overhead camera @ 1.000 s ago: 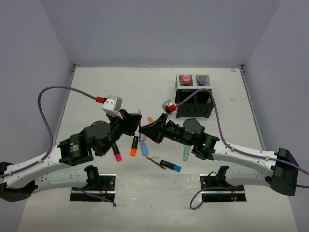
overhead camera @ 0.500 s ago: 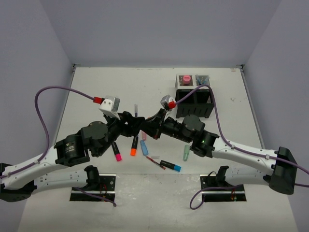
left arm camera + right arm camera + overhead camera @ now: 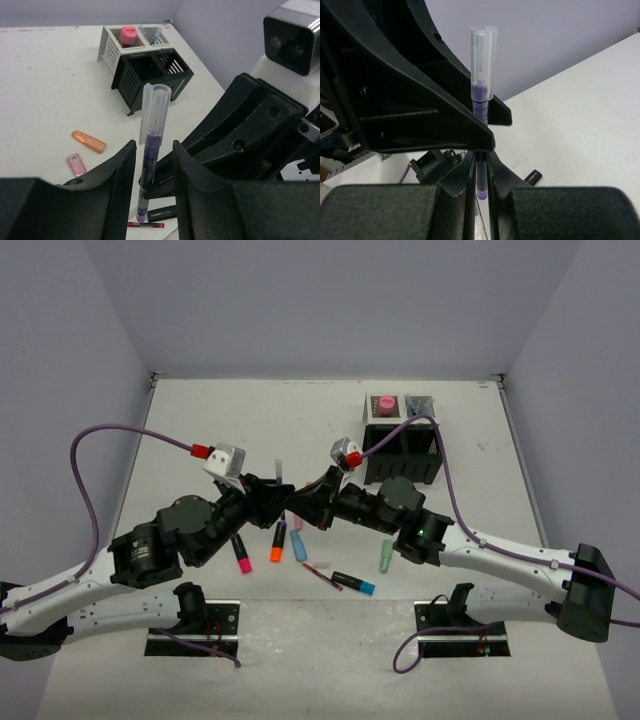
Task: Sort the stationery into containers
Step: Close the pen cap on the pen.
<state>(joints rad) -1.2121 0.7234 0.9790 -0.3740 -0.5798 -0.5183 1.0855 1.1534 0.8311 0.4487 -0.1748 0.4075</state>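
Both grippers meet mid-table, left of the organizer (image 3: 400,455) and well apart from it. The pen (image 3: 149,150), purple with a clear cap, stands near upright between them, cap up, held above the table (image 3: 200,420). The right gripper (image 3: 481,162) is pinching the lower barrel, fingers pressed on it from both sides; the upper barrel and cap stick out above. The left gripper (image 3: 153,146) straddles the same pen just above that pinch. Its jaws are spread with the pen in the gap, nearer one finger, and there is clear daylight on the other side. I can't see it touching either finger. From above, the two gripper tips overlap around the pen and only the cap shows clear. In the organizer, a glue stick (image 3: 384,403) sits in a pale back compartment. Loose on the table below the grippers are a pink highlighter (image 3: 242,555), an orange highlighter (image 3: 277,543), a blue highlighter (image 3: 298,545), a red pen (image 3: 322,575) and, further right, a mint highlighter (image 3: 385,557).
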